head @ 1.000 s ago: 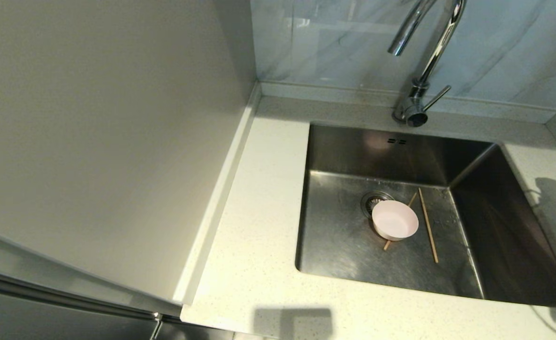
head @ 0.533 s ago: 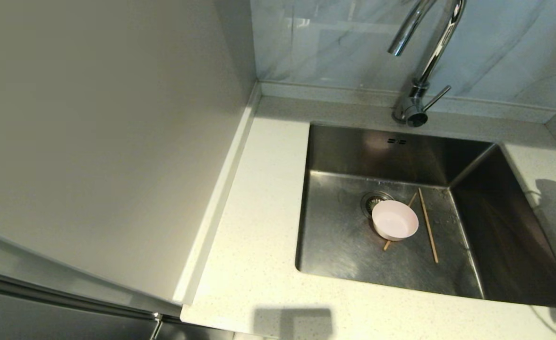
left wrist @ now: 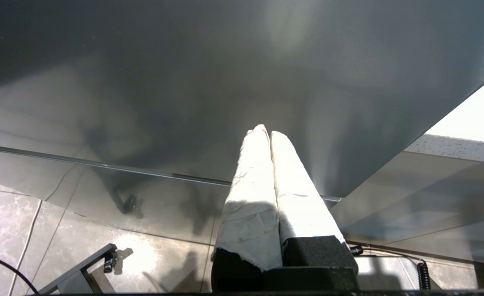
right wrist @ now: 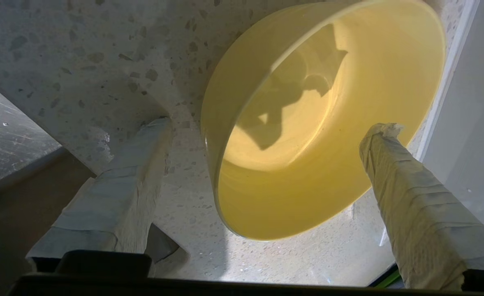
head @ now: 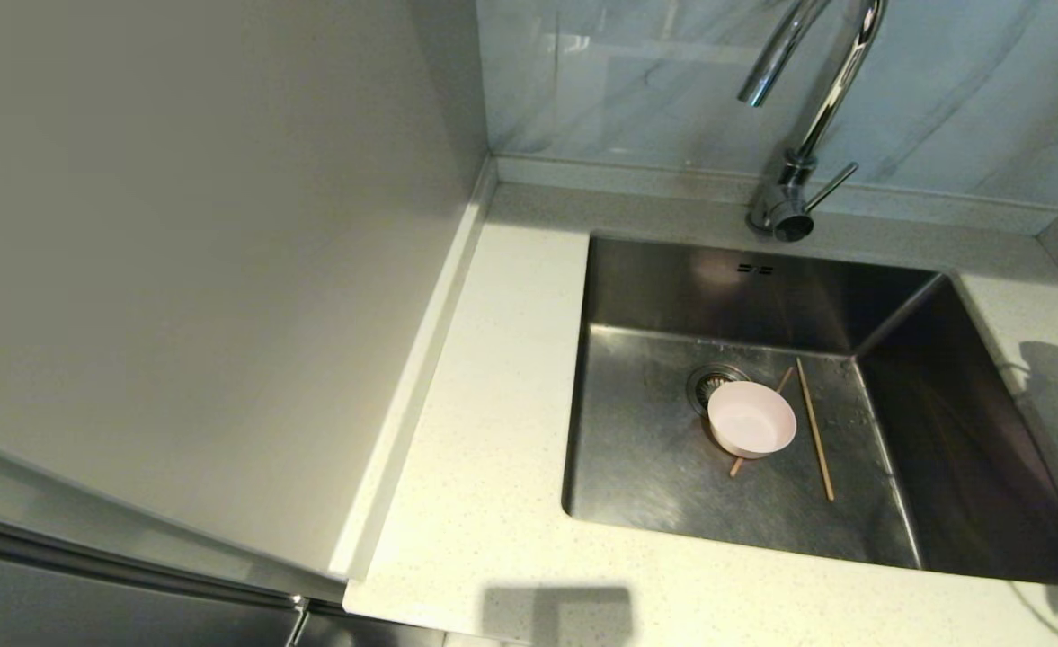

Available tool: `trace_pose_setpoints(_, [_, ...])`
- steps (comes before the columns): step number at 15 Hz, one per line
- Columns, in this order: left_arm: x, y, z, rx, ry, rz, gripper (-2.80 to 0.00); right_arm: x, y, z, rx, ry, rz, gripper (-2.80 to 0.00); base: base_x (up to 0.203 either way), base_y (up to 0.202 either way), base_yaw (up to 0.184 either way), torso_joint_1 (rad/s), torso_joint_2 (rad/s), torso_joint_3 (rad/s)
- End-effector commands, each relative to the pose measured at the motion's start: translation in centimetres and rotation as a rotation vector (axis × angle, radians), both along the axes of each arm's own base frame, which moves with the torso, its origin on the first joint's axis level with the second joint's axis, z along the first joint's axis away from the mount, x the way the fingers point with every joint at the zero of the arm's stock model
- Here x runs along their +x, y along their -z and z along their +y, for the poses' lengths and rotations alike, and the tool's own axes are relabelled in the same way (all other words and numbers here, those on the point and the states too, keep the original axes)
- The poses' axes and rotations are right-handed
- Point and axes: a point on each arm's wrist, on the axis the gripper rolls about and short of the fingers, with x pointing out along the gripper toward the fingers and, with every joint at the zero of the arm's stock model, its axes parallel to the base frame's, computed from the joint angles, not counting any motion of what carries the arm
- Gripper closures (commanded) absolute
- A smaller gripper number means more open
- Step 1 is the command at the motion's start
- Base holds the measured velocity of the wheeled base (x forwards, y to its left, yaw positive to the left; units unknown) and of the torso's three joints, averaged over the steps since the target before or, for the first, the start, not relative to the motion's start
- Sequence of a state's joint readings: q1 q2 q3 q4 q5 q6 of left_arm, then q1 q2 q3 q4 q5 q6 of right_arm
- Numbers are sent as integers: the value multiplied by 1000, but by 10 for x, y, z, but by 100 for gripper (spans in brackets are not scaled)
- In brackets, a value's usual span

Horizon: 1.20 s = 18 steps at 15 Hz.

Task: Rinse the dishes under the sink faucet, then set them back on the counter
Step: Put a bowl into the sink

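Right gripper (right wrist: 266, 127) standing spread wide around one yellow bowl (right wrist: 324, 119) on the counter (right wrist: 81, 53), near its edge.
One pink bowl (head: 751, 419) and two chopsticks (head: 814, 428) are lying mid-frame in the sink (head: 654, 458), beside the drain; steel floor stretching bare toward the lower left. Left gripper (left wrist: 265, 130) is hanging pressed together below the counter.

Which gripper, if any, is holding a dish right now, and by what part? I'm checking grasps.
Neither. The right gripper is open, fingers clear of the yellow bowl; the left gripper is shut on nothing.
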State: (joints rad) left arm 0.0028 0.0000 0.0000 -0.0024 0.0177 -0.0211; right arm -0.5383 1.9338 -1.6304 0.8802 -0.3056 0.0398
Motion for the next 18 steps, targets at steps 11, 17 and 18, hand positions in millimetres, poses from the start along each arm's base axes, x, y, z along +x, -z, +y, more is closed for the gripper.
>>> trace_pose_setpoints(11, [0,0,0,0,-1,-4,0,0,1,0,34,-6,-13,0,0,0,0,0,0,0])
trace_pose_setpoints(17, [0,0,0,0,-1,-4,0,1,0,0,28,-8,-18,0,0,0,0,0,0,0])
trace_pose_setpoints(18, [0,0,0,0,-1,-4,0,1,-1,1,26,-12,-19,0,0,0,0,0,0,0])
